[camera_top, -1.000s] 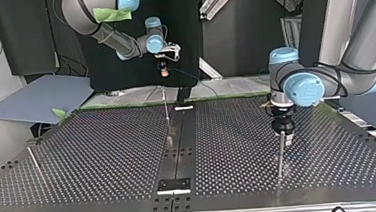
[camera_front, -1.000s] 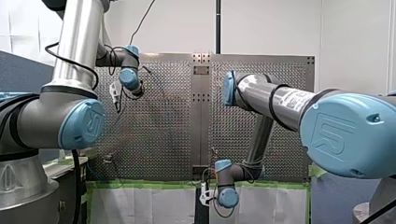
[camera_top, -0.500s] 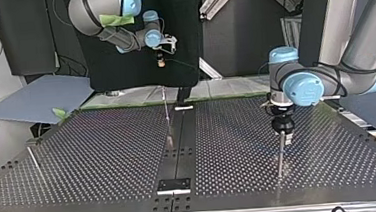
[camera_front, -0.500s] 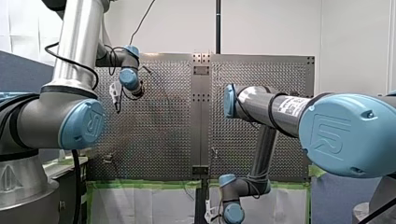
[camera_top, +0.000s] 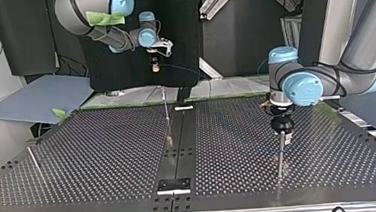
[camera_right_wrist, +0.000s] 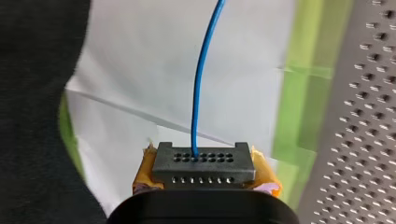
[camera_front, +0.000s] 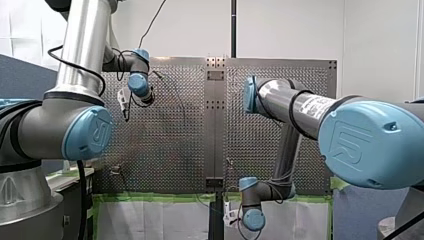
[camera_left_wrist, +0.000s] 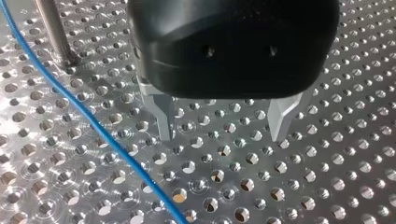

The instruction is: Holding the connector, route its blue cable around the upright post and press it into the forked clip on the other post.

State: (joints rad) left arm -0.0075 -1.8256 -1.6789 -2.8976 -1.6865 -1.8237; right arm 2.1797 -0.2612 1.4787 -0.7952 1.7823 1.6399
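Connector (camera_right_wrist: 204,162) | clamped in right gripper (camera_right_wrist: 204,176), carried toward top view's left | blue cable (camera_right_wrist: 198,93) beside metal post (camera_left_wrist: 51,28); your routing likely unfinished | left gripper (camera_left_wrist: 224,125): fingers apart.

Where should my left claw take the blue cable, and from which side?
Probably on the straight run of the thin blue cable beside the open left claw, clear of the upright metal post. Come from above, fingers astride it.
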